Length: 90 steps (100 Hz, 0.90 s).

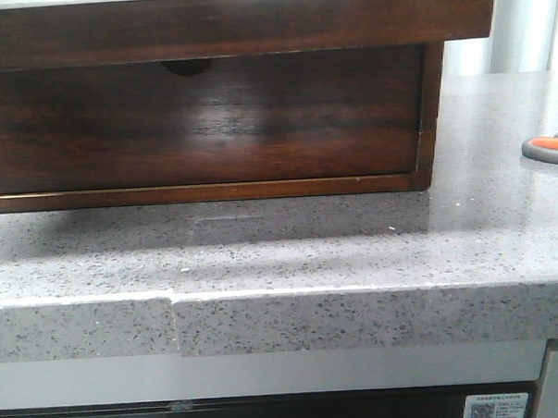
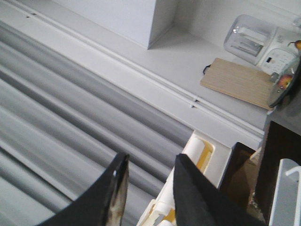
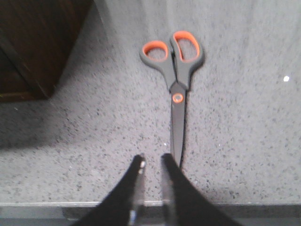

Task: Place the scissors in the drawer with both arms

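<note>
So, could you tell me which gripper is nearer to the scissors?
The right gripper: it hovers beside the blade tips of the scissors. The left gripper points elsewhere, no scissors in its view.

Hardly any writing can be read. In the front view, a small white sticker sits low on the right, below the counter edge, on a dark panel; it carries a QR code beside lines of dark print too small to make out. In the left wrist view, a white appliance shows small dark marks, illegible.
</note>
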Each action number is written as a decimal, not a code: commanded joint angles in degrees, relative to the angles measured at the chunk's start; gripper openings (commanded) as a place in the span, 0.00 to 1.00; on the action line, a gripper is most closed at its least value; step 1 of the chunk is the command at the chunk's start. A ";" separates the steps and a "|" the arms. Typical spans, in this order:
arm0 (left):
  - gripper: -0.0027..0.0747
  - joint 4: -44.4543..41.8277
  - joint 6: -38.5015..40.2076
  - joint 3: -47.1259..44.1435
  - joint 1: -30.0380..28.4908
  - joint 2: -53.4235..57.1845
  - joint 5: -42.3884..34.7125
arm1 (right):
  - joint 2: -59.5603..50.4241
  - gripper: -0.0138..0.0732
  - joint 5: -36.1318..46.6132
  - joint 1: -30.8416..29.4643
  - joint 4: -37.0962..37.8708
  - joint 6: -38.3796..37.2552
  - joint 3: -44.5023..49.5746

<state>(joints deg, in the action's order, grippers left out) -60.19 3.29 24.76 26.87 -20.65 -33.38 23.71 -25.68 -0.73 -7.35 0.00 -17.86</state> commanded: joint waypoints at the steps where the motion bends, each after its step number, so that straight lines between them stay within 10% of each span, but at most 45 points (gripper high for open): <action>1: 0.33 3.16 2.60 1.55 0.47 2.89 1.78 | 3.86 0.33 5.32 0.13 0.57 0.00 -2.51; 21: 0.33 3.03 2.60 1.55 0.47 8.06 4.82 | 14.16 0.59 1.90 0.13 2.44 0.00 -8.65; 90: 0.33 3.03 7.58 1.55 0.47 8.61 5.80 | 41.53 0.60 -19.24 0.13 6.65 0.00 -34.76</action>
<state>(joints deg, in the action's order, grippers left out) -59.74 7.24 24.76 26.87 -11.40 -26.90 62.89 -44.38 -0.73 -1.50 0.00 -48.08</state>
